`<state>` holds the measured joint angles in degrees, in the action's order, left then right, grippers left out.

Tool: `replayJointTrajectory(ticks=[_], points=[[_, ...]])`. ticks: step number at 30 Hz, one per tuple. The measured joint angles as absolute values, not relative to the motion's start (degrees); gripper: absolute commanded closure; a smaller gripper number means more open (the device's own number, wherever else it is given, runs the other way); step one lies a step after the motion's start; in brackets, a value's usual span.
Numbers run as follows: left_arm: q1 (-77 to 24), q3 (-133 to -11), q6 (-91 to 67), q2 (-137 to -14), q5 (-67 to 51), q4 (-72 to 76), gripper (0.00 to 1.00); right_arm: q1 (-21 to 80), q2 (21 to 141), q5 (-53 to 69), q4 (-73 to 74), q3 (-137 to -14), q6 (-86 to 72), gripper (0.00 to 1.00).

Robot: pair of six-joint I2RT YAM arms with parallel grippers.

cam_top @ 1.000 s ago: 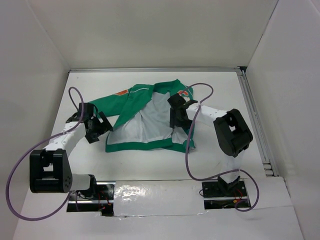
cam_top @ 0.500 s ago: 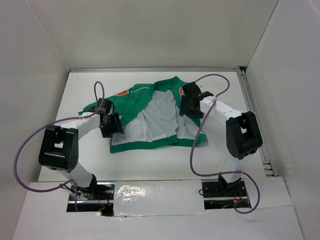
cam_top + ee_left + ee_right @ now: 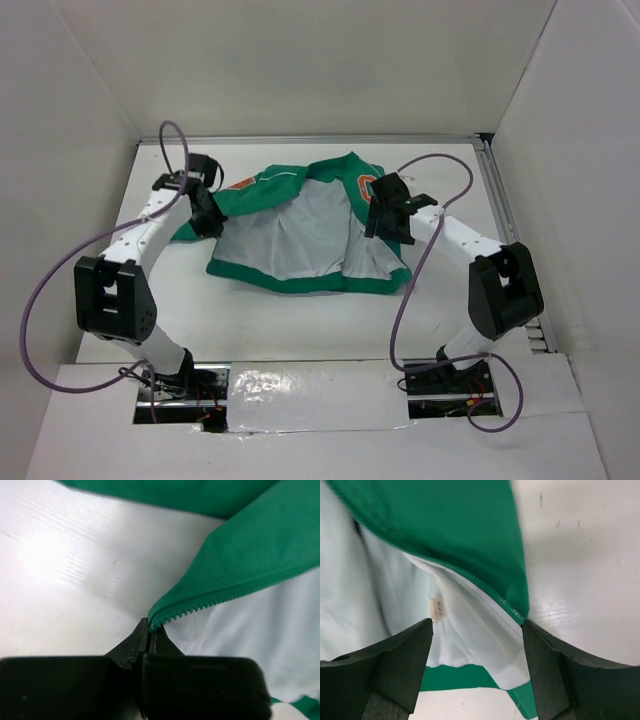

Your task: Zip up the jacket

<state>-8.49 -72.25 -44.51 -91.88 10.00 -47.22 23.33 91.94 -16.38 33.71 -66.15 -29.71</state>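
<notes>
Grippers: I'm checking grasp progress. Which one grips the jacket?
The left gripper, shut on the jacket at its zipper edge; the right gripper stands open above it.

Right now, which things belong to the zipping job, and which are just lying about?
Job: green fabric jacket with white lining; left claw shut on its zipper edge; right claw open over the other front.
Not: white table; purple cables.
</notes>
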Motion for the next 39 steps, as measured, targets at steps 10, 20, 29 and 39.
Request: replayJointTrajectory(ticks=[10, 20, 29, 39], points=[[-20.5, -89.8, -41.8, -80.8, 15.8, -53.0, 1.00, 23.4, 84.2, -20.1, 34.4, -59.2, -33.7, 0.18], [-47.9, -90.5, -37.7, -102.5, 10.5, -48.5, 0.25, 19.1, 74.3, -17.5, 34.1, -51.3, -34.9, 0.12], [-60.0, -79.0, -40.1, -105.3, 2.5, -47.0, 0.01, 18.4, 71.3, -14.1, 33.2, -48.9, -34.4, 0.12], [-48.2, -69.2, -42.6, -89.3, -1.6, -39.7, 0.01, 20.4, 69.6, -13.3, 32.0, -48.2, -33.8, 0.12]])
